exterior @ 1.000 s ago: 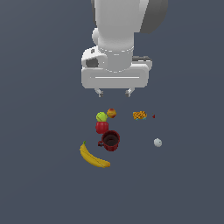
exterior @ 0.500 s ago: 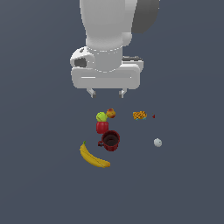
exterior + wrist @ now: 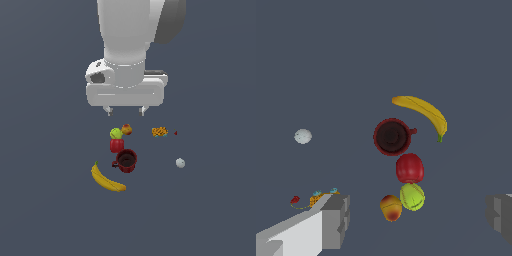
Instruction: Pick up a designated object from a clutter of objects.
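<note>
Claw (image 3: 126,111) wide open, empty, high over apple (image 3: 116,133)/fruit; pale ball (image 3: 180,162) sits well apart, so easy pick w/o clutter.

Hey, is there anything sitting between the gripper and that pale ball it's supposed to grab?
Nothing visible does. The pale ball lies alone, apart from the mug, the red bell pepper and the orange patterned piece. The open gripper hangs above the clutter.

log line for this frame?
phase: approach | gripper: open, empty, above clutter | target: pale ball, untouched, apart from mug
</note>
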### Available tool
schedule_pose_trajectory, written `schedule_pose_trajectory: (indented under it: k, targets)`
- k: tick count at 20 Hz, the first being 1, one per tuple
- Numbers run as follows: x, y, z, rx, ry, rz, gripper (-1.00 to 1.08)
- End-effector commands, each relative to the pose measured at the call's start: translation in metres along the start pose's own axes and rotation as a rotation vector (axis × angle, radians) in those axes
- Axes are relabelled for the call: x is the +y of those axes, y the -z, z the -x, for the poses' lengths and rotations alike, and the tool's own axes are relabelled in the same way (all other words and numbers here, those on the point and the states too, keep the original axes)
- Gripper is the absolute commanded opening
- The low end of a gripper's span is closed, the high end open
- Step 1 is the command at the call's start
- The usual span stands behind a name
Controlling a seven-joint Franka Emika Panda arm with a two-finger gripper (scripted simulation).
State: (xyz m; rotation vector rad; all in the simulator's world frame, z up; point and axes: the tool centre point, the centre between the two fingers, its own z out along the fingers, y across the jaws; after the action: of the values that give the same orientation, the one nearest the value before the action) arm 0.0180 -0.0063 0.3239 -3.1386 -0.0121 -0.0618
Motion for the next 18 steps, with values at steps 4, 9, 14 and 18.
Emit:
schedule_pose_trajectory:
  k: [4, 9, 14, 18]
  targets:
    - [-0.023, -0.024, -0.013, -0.007, 0.078, 0.012, 1.0]
    - [-0.058, -0.06, -0.028, -0.014, 0.189, 0.024, 1.0]
    - [-0.108, -0.11, -0.04, -0.022, 0.335, 0.03, 1.0]
    - [-0.151, -0.152, -0.044, -0.028, 0.457, 0.026, 1.0]
